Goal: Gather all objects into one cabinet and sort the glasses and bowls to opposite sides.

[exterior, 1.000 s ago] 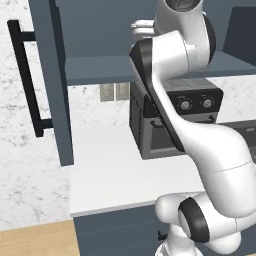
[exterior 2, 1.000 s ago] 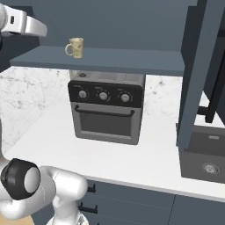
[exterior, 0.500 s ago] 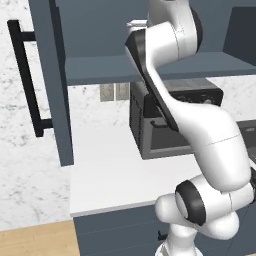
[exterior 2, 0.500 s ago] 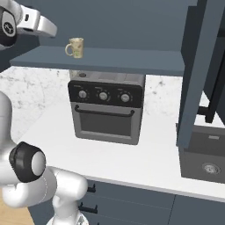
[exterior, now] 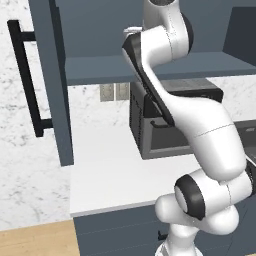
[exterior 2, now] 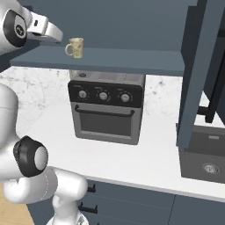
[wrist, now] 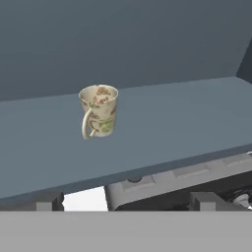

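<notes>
One glass, a cream mug with a faint floral pattern and a loop handle, stands upright on the bottom board of the open slate-blue cabinet. In the hand view the mug sits left of centre on the cabinet board, handle turned toward the camera. My gripper hovers just left of the mug above board height, apart from it. Its fingertips stand wide apart, so the gripper is open and holds nothing. The bowls are out of view.
A grey toaster oven stands on the white counter right under the cabinet. The open cabinet door with its black bar handle juts out at the left, another door at the right. A sink lies at the right.
The arm has swung up and carried the hand toward the mug. The jaws have stayed wide. The mug has not moved.
</notes>
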Robot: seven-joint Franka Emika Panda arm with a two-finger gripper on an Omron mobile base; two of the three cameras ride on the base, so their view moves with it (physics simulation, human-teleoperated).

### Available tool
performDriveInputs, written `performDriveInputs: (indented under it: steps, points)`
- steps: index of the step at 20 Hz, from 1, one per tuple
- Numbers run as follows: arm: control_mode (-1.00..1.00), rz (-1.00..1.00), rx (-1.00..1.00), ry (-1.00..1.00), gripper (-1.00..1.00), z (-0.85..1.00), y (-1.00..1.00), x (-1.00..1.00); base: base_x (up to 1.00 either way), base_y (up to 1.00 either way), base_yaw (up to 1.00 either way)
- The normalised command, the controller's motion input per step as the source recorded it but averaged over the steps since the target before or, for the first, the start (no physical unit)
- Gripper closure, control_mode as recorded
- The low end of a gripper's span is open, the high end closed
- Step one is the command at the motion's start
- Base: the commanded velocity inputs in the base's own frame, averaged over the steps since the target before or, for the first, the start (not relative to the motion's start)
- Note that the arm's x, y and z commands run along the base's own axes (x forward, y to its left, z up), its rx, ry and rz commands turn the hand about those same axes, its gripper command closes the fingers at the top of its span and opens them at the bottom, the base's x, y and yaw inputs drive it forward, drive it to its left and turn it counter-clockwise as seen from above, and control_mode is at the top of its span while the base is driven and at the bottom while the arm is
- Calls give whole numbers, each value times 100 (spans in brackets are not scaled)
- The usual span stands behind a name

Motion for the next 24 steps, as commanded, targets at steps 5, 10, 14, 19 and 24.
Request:
performDriveInputs:
  steps: [5, 10, 14, 19, 24]
  points:
    - [-100, 0, 1, 6, -100, -17, 0, 44, 0, 0, 0]
    - [-100, 0, 3, 4, -100, -14, 0, 39, 0, 0, 0]
    - [-100, 0, 7, 0, -100, -13, 0, 37, 0, 0, 0]
    - [-100, 0, 7, 0, -100, -20, 2, 29, 0, 0, 0]
    - [-100, 0, 7, 0, -100, -14, 0, 34, 0, 0, 0]
